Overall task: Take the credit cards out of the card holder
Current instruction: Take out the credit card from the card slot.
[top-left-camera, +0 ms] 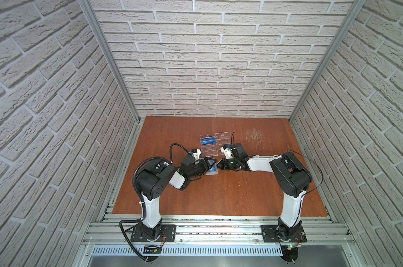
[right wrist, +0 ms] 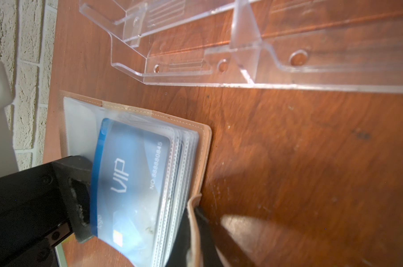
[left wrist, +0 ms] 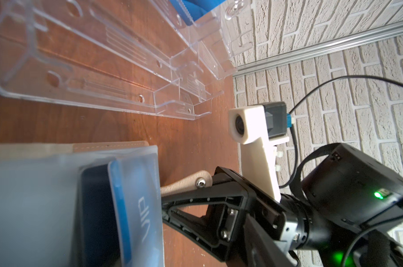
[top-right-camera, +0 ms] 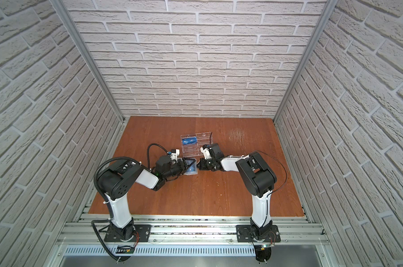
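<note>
One blue card [right wrist: 131, 175] sits in the top clear sleeve [right wrist: 80, 115] of the card holder [right wrist: 204, 143], which lies open on the desk [right wrist: 300, 161] between the two arms, just beside a clear rack [right wrist: 334, 69] holding a second card [top-left-camera: 208, 140]. The right jaws are pressed together on the holder's tan strap [left wrist: 187, 185], pinning it, while the left jaws stand apart at the card's bared blue end. The card looks light, stiff and slick, the sleeve soft and clingy, so I judge that bare end the place to pinch, pulling flat along the sleeve.
</note>
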`<state>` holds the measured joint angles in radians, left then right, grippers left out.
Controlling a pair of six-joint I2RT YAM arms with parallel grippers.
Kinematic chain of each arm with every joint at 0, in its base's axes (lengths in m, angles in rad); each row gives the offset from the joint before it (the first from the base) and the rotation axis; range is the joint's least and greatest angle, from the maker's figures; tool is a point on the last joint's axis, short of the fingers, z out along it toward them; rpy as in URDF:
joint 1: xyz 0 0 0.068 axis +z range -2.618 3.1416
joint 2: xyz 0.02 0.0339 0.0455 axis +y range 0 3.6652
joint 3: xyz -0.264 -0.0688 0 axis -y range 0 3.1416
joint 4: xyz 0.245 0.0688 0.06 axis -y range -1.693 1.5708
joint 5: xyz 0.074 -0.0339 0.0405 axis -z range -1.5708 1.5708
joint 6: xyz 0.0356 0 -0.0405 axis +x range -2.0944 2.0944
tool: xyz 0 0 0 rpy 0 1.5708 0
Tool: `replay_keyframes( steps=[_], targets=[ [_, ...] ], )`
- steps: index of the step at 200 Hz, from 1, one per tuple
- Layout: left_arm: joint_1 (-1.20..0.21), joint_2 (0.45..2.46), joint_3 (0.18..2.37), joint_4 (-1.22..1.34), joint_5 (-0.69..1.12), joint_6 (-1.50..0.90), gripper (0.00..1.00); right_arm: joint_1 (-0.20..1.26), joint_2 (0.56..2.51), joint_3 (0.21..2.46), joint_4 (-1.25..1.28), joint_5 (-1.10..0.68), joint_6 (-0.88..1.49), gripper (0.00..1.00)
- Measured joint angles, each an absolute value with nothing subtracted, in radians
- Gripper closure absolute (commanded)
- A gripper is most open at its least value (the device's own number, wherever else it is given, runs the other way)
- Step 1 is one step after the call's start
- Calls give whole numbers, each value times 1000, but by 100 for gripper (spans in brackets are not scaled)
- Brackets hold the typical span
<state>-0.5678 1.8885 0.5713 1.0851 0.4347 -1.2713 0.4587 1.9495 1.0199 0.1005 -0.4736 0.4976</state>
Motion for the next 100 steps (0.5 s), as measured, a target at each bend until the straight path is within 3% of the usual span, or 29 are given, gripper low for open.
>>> replay_keyframes(
  steps=[100],
  targets=[
    [-536, 1830, 500, 1083, 491, -1244, 36, 467, 1958, 1040, 69, -496, 482, 94]
  ],
)
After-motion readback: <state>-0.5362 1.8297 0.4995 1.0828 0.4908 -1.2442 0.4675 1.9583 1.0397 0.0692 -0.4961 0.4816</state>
